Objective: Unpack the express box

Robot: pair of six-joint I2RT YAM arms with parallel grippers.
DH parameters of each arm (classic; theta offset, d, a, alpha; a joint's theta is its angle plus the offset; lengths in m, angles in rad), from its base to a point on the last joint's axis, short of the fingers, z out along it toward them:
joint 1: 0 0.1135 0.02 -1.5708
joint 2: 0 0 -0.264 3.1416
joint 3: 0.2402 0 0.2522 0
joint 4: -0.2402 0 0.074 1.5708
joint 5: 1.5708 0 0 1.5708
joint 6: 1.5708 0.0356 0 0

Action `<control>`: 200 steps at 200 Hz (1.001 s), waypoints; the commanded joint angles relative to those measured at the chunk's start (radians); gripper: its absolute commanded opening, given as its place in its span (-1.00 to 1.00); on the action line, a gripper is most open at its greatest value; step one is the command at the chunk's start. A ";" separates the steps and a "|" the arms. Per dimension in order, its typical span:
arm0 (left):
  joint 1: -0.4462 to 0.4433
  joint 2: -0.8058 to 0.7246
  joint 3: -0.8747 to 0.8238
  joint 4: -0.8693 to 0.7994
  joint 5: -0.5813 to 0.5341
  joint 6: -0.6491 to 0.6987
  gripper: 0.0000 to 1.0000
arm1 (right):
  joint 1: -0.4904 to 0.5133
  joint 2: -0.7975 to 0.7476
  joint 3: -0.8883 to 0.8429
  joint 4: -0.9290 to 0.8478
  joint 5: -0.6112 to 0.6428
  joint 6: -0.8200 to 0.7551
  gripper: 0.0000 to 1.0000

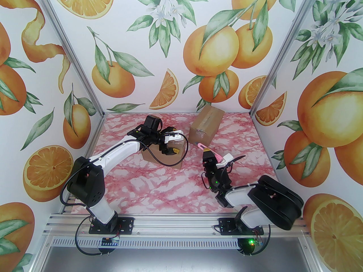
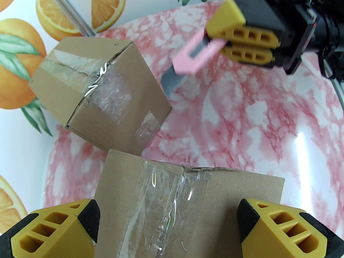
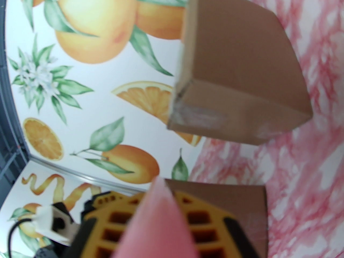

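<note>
Starting above: shows two taped cartons on the pink marbled worktop (image 1: 158, 191). Puts the near box (image 1: 167, 156) under the left tool (image 1: 171, 142). Sets the far box (image 1: 206, 122) further back and to the right, long axis running from far-right to near-left. Places the right tool (image 1: 208, 153) just short of that carton's near end, clamped on a pink cutter (image 1: 202, 146) aimed up-left at it.

Moving to the left wrist: finds the left tool (image 2: 168, 216) spread wide, fingers (image 2: 282, 224) either side of the near box (image 2: 188, 197), not visibly pressing it. Shows a tape seam (image 2: 161, 205) running along the top towards the lens. Sets the grey blade (image 2: 170, 81), held by the right tool (image 2: 217, 40), just beside the far box (image 2: 99, 95) and well apart from the near one.

Turning to the right wrist: looks along the pink cutter (image 3: 158, 224) towards the far box (image 3: 236, 82), slightly right of the line, with the near box (image 3: 242, 205) low in the frame.

Judging from this: makes the right arm nearer the far carton, the left nearer the near one. Cannot tell which carton gets cut first. Probably calls for lining the blade up with a tape seam.
</note>
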 commanded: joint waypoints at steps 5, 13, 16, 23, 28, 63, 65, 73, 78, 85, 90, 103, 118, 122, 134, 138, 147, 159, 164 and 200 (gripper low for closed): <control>-0.002 -0.039 -0.017 -0.028 0.011 0.012 0.76 | 0.004 0.005 0.034 0.060 -0.064 0.044 -1.00; -0.002 -0.041 -0.016 -0.031 0.011 0.010 0.76 | 0.004 -0.001 0.033 0.060 -0.066 0.044 -1.00; -0.003 -0.041 -0.017 -0.032 0.012 0.010 0.76 | 0.003 -0.003 0.033 0.060 -0.067 0.043 -1.00; -0.003 -0.041 -0.019 -0.034 0.015 0.010 0.76 | 0.003 -0.010 0.034 0.060 -0.072 0.039 -1.00; -0.004 -0.041 -0.021 -0.036 0.014 0.010 0.76 | 0.004 -0.012 0.037 0.060 -0.078 0.035 -1.00; -0.011 -0.036 -0.025 -0.037 0.016 0.011 0.76 | 0.004 0.009 0.072 0.060 -0.143 0.047 -1.00; -0.012 -0.035 -0.025 -0.037 0.015 0.010 0.76 | 0.004 0.011 0.073 0.060 -0.144 0.048 -1.00; -0.012 -0.033 -0.024 -0.036 0.016 0.011 0.76 | 0.005 0.013 0.075 0.060 -0.149 0.054 -1.00; -0.013 -0.032 -0.025 -0.036 0.016 0.011 0.76 | 0.004 0.014 0.077 0.060 -0.153 0.053 -1.00; -0.014 -0.030 -0.025 -0.035 0.017 0.012 0.76 | 0.005 0.012 0.080 0.060 -0.159 0.045 -1.00; -0.014 -0.028 -0.025 -0.036 0.017 0.013 0.76 | 0.006 0.012 0.083 0.060 -0.164 0.043 -1.00; -0.016 -0.023 -0.023 -0.034 0.017 0.015 0.76 | 0.005 0.019 0.090 0.060 -0.177 0.044 -1.00; -0.016 -0.019 -0.022 -0.036 0.018 0.017 0.76 | 0.004 0.038 0.090 0.060 -0.179 0.067 -1.00; -0.018 -0.018 -0.022 -0.035 0.018 0.018 0.76 | 0.004 0.042 0.089 0.060 -0.178 0.070 -1.00; -0.016 -0.018 -0.021 -0.036 0.019 0.021 0.76 | 0.006 0.053 0.090 0.060 -0.181 0.078 -1.00; -0.017 -0.016 -0.021 -0.037 0.017 0.021 0.76 | 0.005 0.056 0.091 0.060 -0.183 0.080 -1.00; -0.016 -0.016 -0.022 -0.038 0.015 0.023 0.76 | 0.005 0.063 0.094 0.060 -0.187 0.085 -1.00; -0.017 -0.015 -0.022 -0.038 0.014 0.026 0.76 | 0.006 0.070 0.094 0.060 -0.184 0.093 -1.00; -0.018 -0.015 -0.022 -0.038 0.013 0.025 0.76 | 0.005 0.072 0.091 0.060 -0.183 0.095 -1.00; -0.018 -0.008 -0.018 -0.037 0.014 0.027 0.76 | 0.006 0.072 0.082 0.060 -0.165 0.099 -1.00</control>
